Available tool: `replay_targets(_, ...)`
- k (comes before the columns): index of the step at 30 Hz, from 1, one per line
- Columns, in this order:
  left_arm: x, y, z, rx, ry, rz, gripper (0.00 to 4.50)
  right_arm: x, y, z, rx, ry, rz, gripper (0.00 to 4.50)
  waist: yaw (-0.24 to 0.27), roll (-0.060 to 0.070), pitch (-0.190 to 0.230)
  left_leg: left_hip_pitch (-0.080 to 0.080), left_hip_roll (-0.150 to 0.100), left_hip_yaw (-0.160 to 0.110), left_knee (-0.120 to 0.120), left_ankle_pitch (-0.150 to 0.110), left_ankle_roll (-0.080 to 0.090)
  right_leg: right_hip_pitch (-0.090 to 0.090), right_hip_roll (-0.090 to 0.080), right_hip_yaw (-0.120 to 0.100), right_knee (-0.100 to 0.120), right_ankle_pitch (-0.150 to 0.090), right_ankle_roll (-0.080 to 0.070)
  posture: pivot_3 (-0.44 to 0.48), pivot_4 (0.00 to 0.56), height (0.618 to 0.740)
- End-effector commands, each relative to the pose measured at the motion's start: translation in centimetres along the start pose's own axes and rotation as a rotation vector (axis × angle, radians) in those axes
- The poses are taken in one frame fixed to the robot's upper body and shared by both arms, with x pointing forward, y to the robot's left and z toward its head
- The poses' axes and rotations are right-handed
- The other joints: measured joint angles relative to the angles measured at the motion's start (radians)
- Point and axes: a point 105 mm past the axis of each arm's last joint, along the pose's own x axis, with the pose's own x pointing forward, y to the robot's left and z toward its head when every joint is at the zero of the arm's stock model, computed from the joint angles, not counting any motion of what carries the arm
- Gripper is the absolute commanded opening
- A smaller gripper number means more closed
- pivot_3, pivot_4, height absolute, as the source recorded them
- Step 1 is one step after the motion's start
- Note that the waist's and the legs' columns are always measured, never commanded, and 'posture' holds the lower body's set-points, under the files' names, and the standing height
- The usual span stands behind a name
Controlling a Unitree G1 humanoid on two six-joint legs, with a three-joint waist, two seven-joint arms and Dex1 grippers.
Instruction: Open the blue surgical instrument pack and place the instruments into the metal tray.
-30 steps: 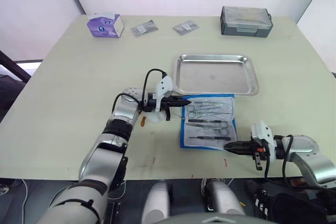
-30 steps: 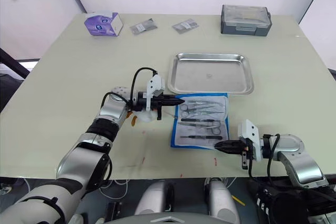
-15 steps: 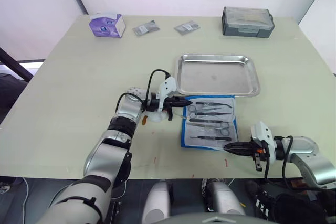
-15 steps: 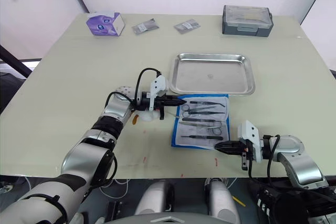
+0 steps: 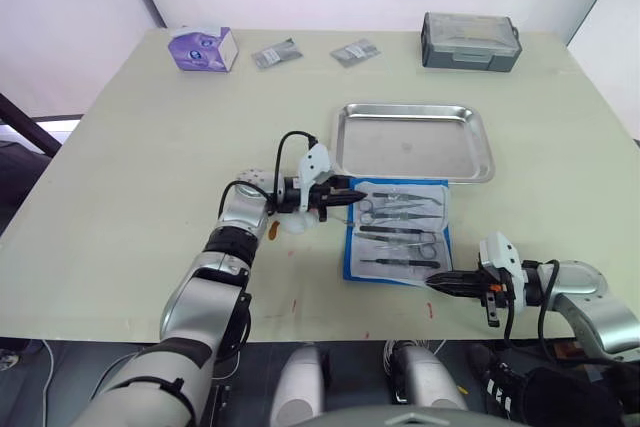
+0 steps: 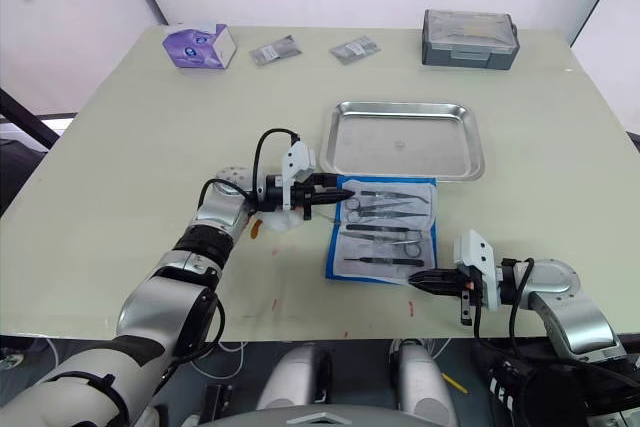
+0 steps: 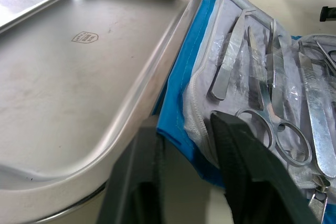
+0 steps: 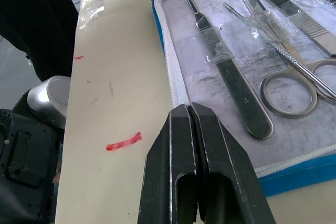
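The blue surgical instrument pack (image 5: 352, 252) lies opened flat on the table, its white lining up. Several instruments (image 5: 400, 210), scissors and forceps, lie taped across the lining (image 7: 273, 124). The metal tray (image 5: 412, 140) sits just behind the pack, touching its far edge, with nothing in it. My left gripper (image 5: 350, 194) is open at the pack's far-left corner, its fingers (image 7: 247, 177) straddling the blue edge beside the tray rim (image 7: 157, 72). My right gripper (image 5: 433, 281) is shut and holds the pack's near-right edge.
A purple tissue box (image 5: 202, 48), two small grey sachets (image 5: 274, 54) (image 5: 354, 51) and a grey lidded box (image 5: 470, 41) line the far side of the table. Small red marks (image 8: 124, 141) dot the tabletop near the front edge.
The left gripper's fingers look slightly more spread at the pack's corner. The right arm has stayed in place.
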Motion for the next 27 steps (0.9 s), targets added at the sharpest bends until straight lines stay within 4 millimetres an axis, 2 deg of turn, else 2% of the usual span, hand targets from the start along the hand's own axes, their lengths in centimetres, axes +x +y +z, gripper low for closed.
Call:
replay_targets(1,-0.4,-0.1,-0.1,0.001,-0.019,0.012,1.24,-0.4,-0.1,0.2,-0.012,-0.009,-0.010,0.00,0.000,0.000,0.000,0.000,0.000,0.000,0.000,0.000,0.000,0.000,0.000,0.000,0.000,0.000,0.000,0.000,0.150,0.731)
replay_targets(5,-0.5,0.0,0.5,0.000,-0.054,0.025,1.24,-0.5,-0.1,0.2,-0.014,-0.009,-0.012,0.00,0.000,0.000,0.000,0.000,0.000,0.000,0.000,0.000,0.000,0.000,0.000,0.000,0.000,0.000,0.000,0.000,0.150,0.731)
replay_targets(9,-1.0,0.2,1.9,0.010,-0.125,0.037,1.24,-0.5,-0.2,0.3,-0.006,-0.022,-0.032,0.00,0.000,0.000,0.000,0.000,0.000,0.000,0.000,0.000,0.000,0.000,0.000,0.000,0.000,0.000,0.000,0.000,0.150,0.731)
replay_targets(16,-2.1,0.2,3.6,0.016,-0.199,0.032,1.24,-0.8,0.0,1.5,-0.036,-0.058,-0.033,0.00,0.000,0.000,0.000,0.000,0.000,0.000,0.000,0.000,0.000,0.000,0.000,0.000,0.000,0.000,0.000,0.000,0.150,0.731)
replay_targets(25,-4.2,0.0,4.8,0.108,-0.216,0.032,1.24,-1.6,0.1,5.0,-0.083,-0.166,-0.074,0.00,-0.004,0.000,0.000,-0.001,0.000,-0.001,0.000,0.000,0.000,0.000,0.000,-0.001,0.000,0.000,0.000,0.000,0.150,0.731)
replay_targets(26,-4.5,-0.1,4.9,0.116,-0.216,0.028,1.30,-1.7,0.1,5.4,-0.093,-0.179,-0.081,0.57,-0.004,0.000,0.000,-0.001,0.000,-0.001,0.000,0.000,0.000,0.000,0.000,-0.001,0.000,0.000,0.000,0.000,0.150,0.731)
replay_targets(27,-4.9,-0.1,5.1,0.125,-0.217,0.022,1.30,-1.9,0.0,5.9,-0.096,-0.201,-0.095,0.92,-0.004,0.000,0.000,-0.001,0.000,-0.001,0.000,0.000,0.000,0.000,0.000,-0.001,0.000,0.000,0.000,0.000,0.150,0.731)
